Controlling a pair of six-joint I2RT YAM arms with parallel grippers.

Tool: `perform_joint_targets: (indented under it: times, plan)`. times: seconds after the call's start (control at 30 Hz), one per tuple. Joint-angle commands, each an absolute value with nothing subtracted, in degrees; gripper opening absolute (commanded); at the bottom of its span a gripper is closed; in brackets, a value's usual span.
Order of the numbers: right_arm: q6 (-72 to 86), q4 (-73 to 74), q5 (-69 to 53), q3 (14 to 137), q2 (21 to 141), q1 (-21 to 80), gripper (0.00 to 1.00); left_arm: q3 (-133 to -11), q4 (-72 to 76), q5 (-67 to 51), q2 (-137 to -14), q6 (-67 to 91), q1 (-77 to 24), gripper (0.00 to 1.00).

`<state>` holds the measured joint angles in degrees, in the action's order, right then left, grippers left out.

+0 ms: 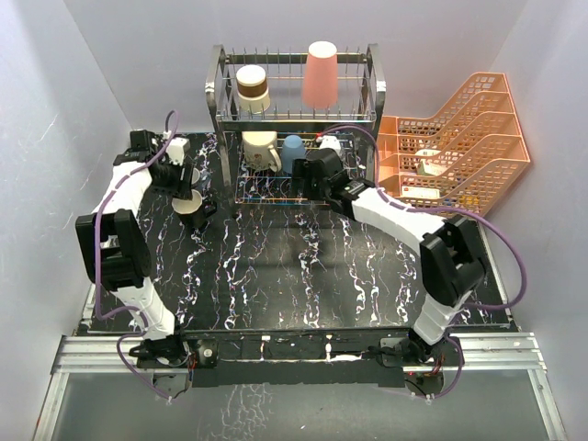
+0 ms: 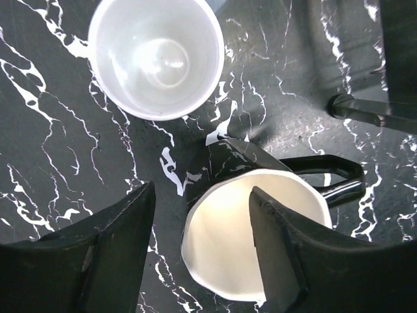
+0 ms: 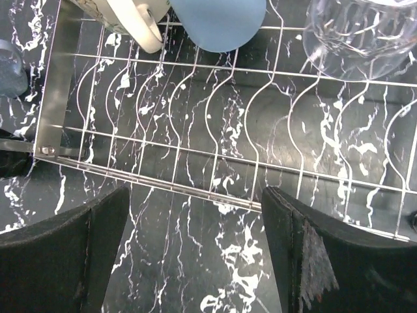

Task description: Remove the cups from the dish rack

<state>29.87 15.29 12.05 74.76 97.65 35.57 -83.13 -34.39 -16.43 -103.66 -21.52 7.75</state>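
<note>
Black mug [image 2: 221, 241] upright, long axis vertical, mouth up. Left gripper [image 2: 202, 192] spread astride its rim; right gripper [image 3: 195, 195] spread over front rail of dish rack [image 3: 52, 91].

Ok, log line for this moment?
left end effector: open, straddling black mug wall on table, white cup beside | right end effector: open, at dish rack lower tier near blue cup, clear glass

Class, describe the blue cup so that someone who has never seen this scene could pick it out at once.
Find the two-tier steel dish rack at the back of the table and look at its lower tier. The blue cup sits there between the cream mug on the left and the clear glass on the right. It alone is solid pale blue.
</note>
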Motion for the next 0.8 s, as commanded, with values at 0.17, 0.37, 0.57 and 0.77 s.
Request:
perform_joint_targets:
  times: [0.17,0.37,0.57,0.77]
  plan:
    - [18.2,1.3,13.9,86.9,110.4,35.9,0.84,-91.6,-44.6,-24.9,-98.5,-21.9,11.2,0.77]
    - [19.4,-5.0,18.9,80.5,110.2,36.5,0.82,-92.1,-47.1,-28.5,-96.7,-21.9,11.8,0.82]
    - [19.9,-11.5,26.6,70.1,106.5,36.5,0.82,-91.7,-48.1,-31.3,-96.6,-22.1,11.8,0.82]
    - [18.5,-13.2,31.8,68.8,105.7,35.1,0.85,-93.3,-48.7,-33.0,-96.4,-21.7,11.8,0.83]
